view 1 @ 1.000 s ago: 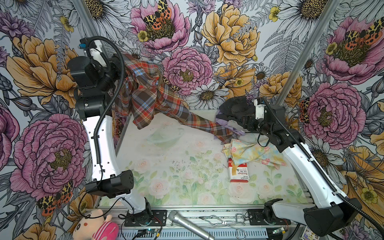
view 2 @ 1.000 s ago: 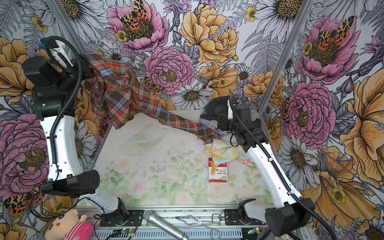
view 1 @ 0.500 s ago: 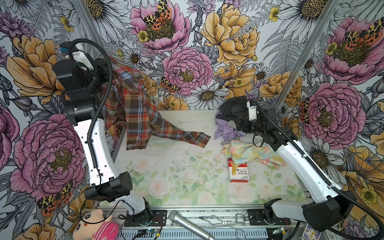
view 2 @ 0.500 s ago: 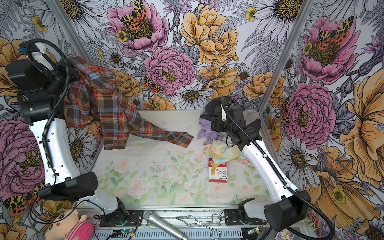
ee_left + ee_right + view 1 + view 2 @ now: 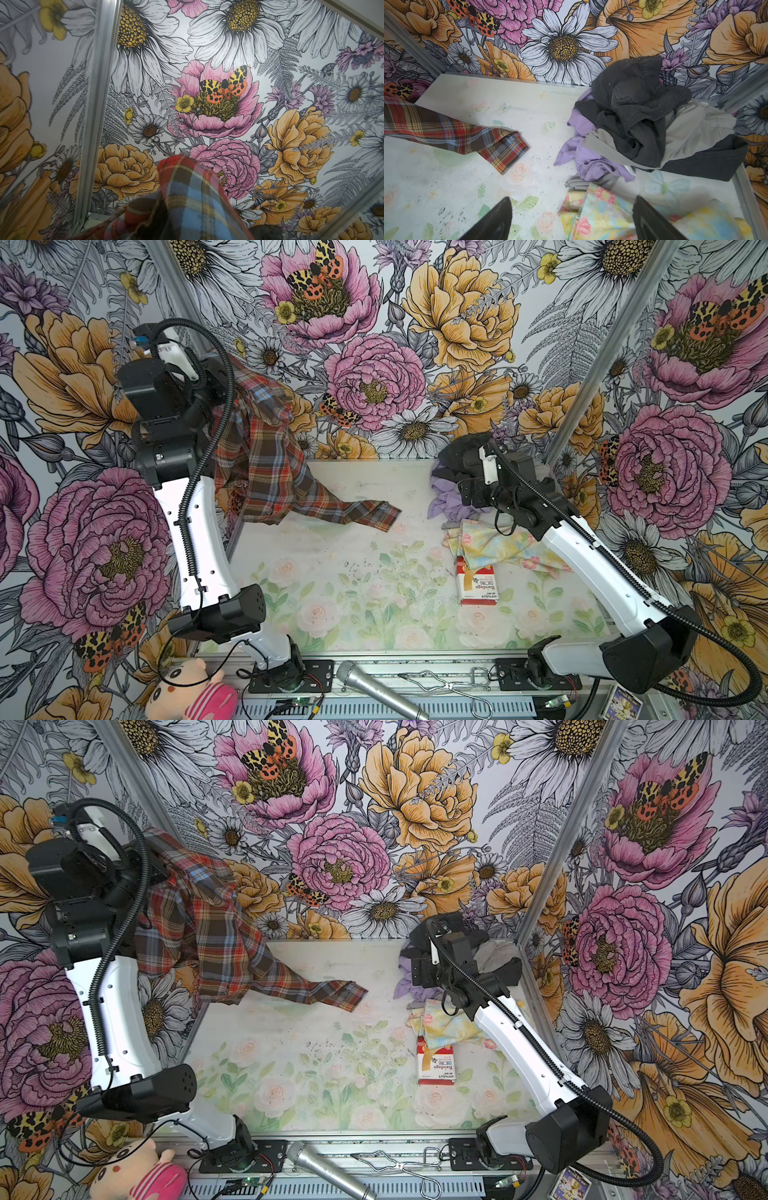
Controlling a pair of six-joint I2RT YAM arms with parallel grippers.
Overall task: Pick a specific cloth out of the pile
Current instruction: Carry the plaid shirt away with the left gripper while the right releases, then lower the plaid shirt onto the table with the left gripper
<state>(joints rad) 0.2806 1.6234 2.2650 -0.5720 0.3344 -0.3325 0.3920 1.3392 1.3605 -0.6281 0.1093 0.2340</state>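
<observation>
Floral table (image 5: 332, 593) bears pile (image 5: 633, 116), bandage box (image 5: 478, 585), sleeve end of plaid cloth (image 5: 266, 464).

Floral wallpaper (image 5: 457, 323) covers the back and both side walls in both top views: large pink peonies, orange blooms, white daisies and spotted moths on pale grey. 2 aluminium posts (image 5: 603, 364) rise in the corners at upper left and upper right. The tabletop (image 5: 324, 556) at lower centre is whitish with faint pastel roses and leaves, speckled with dark flecks. The light is soft and even.
</observation>
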